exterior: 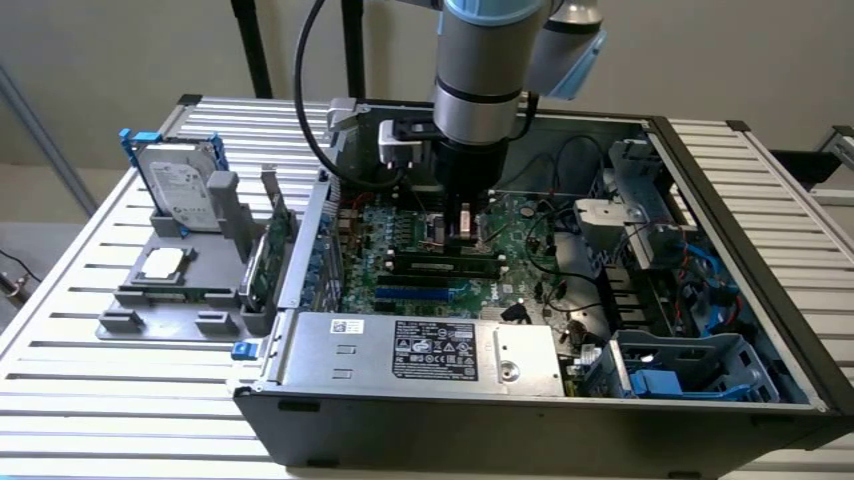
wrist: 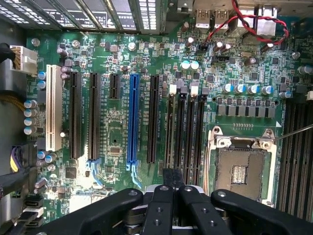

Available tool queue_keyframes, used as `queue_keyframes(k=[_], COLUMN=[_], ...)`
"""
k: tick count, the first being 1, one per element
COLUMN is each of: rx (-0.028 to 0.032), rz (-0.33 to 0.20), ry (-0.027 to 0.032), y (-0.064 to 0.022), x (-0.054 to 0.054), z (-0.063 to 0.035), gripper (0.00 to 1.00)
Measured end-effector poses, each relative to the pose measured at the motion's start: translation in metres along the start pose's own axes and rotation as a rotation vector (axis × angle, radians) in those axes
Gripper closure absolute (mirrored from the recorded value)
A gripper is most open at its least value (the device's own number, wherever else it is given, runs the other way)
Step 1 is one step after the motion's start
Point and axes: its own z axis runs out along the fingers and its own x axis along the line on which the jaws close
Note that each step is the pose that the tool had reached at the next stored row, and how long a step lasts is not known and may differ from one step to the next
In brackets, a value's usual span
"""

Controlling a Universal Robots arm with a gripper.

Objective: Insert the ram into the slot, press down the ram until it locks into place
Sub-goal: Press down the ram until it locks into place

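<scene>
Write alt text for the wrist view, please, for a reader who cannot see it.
Looking straight down at a green motherboard, the gripper hangs above a bank of narrow black memory slots beside the silver CPU socket. A long blue slot, further black slots and a white one run parallel across the board.

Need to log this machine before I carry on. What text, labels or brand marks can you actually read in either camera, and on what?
No text can be read for certain.
Power supply label: white print and symbols on black, too small to read.
White sticker beside it: blurred.
Hard drive label, at the exterior view's left: unreadable.
Motherboard silkscreen lettering between the slots: too fine to read.
Gripper: no markings visible.
</scene>
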Motion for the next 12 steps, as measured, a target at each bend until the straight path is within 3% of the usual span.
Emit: queue_keyframes(k=[12], rx=[-0.0117], rz=[0.006], ry=[-0.0009], y=[-0.0017], x=[0.0], z=[0.0109], gripper=[0.89])
